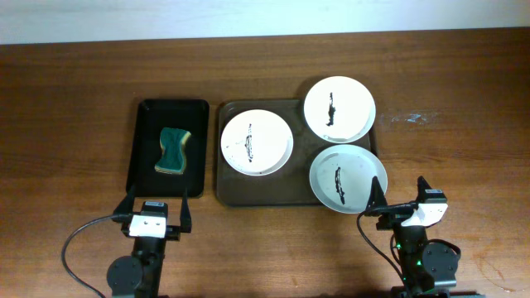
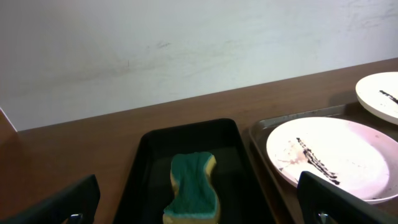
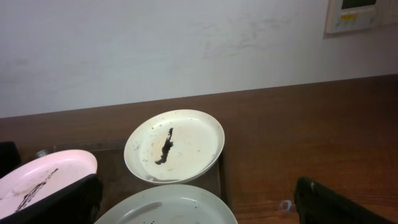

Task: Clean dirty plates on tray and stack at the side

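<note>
Three white plates lie on the dark brown tray [image 1: 228, 194], each with a black smear: one at the left [image 1: 256, 141], one at the back right [image 1: 339, 108], one at the front right [image 1: 348, 178]. My left gripper [image 1: 155, 213] is open and empty, in front of the black tray. In the left wrist view its fingers [image 2: 199, 205] frame the sponge [image 2: 194, 190], with the left plate [image 2: 333, 158] at the right. My right gripper [image 1: 401, 200] is open and empty beside the front right plate. The right wrist view shows its fingers [image 3: 202, 202], the back right plate [image 3: 174, 146] and the front right plate [image 3: 168, 208].
A smaller black tray [image 1: 145, 116] stands left of the brown tray and holds a green and yellow sponge [image 1: 172, 150]. Bare wooden table [image 1: 464, 149] lies to the right of the brown tray. A white wall runs along the table's far edge.
</note>
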Controlling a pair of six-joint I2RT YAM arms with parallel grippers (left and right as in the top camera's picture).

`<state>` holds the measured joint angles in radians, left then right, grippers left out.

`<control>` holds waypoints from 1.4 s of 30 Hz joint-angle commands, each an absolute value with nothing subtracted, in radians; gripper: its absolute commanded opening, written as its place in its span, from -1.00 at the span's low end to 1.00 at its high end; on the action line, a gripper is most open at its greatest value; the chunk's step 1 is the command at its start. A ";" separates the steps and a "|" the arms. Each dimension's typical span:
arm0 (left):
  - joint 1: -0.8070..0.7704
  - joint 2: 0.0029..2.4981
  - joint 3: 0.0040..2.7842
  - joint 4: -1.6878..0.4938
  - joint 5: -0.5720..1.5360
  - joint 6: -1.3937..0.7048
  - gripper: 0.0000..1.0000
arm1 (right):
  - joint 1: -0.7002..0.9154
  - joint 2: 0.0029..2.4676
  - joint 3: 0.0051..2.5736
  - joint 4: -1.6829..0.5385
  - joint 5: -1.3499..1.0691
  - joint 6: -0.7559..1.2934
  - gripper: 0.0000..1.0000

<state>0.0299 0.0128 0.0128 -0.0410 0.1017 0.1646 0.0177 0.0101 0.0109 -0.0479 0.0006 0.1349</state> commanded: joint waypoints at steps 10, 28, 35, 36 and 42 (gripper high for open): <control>0.026 0.008 0.070 -0.009 0.113 0.174 0.99 | 0.026 0.007 0.033 0.091 0.012 0.134 0.97; 0.026 0.762 0.751 -0.282 0.275 0.174 0.99 | 0.026 0.070 0.318 -0.072 -0.036 0.134 0.97; 0.027 1.198 1.287 -0.782 0.436 0.175 0.99 | 0.026 0.542 0.759 -0.360 -0.283 0.134 0.97; 0.027 1.253 1.362 -0.852 0.460 0.175 0.99 | 0.026 0.635 0.853 -0.446 -0.336 0.135 0.97; 0.027 1.499 1.724 -1.195 0.461 0.289 0.99 | 0.026 1.221 1.448 -1.048 -0.438 0.135 0.97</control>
